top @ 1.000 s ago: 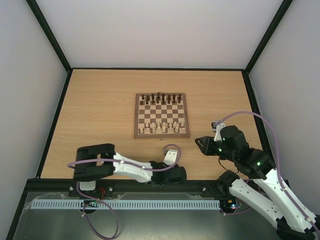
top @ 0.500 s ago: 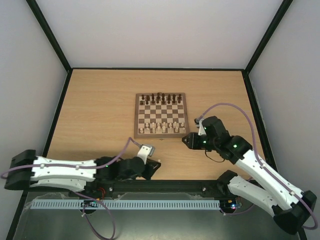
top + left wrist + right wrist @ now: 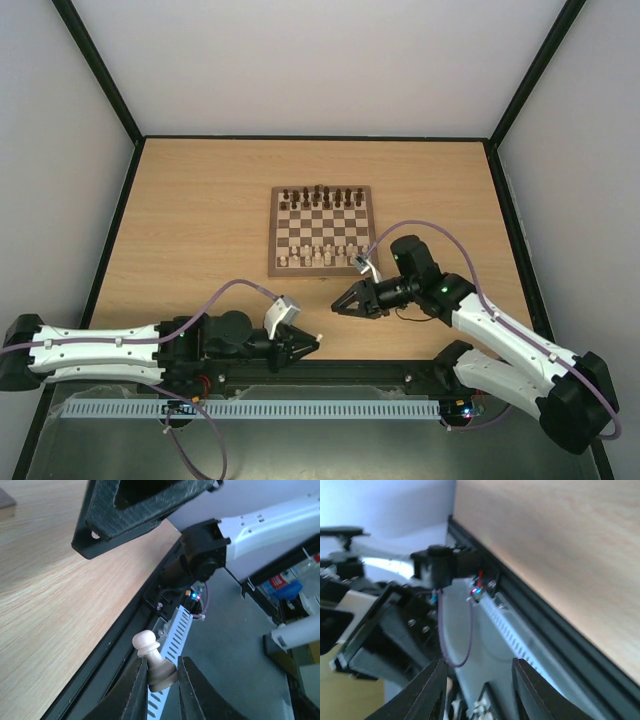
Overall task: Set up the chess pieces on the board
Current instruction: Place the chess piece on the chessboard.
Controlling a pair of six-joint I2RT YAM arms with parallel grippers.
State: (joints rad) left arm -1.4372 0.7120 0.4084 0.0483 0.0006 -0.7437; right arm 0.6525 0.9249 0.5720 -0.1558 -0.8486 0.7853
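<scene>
The board (image 3: 322, 231) lies mid-table, with pale chess pieces (image 3: 320, 256) in its two near rows and dark ones (image 3: 320, 196) in the far rows. My left gripper (image 3: 310, 343) lies low along the near table edge, shut on a pale pawn (image 3: 150, 655) by its base; the pawn's round head sticks out past the fingertips. My right gripper (image 3: 337, 307) hovers just above and right of it, between board and table edge, open and empty. In the right wrist view, the right gripper's (image 3: 480, 685) fingers stand apart with nothing between them. One right finger (image 3: 145, 510) fills the top of the left wrist view.
The black frame rail (image 3: 330, 370) and a white slotted cable duct (image 3: 250, 409) run along the near edge. Black posts and pale walls enclose the wooden table (image 3: 200, 220). The right arm's base (image 3: 202, 555) sits well to the right of the pawn.
The left arm stretched out low along the near edge and its gripper moved left with the pawn. The right gripper swung left and down toward it, and its jaws spread wider.
</scene>
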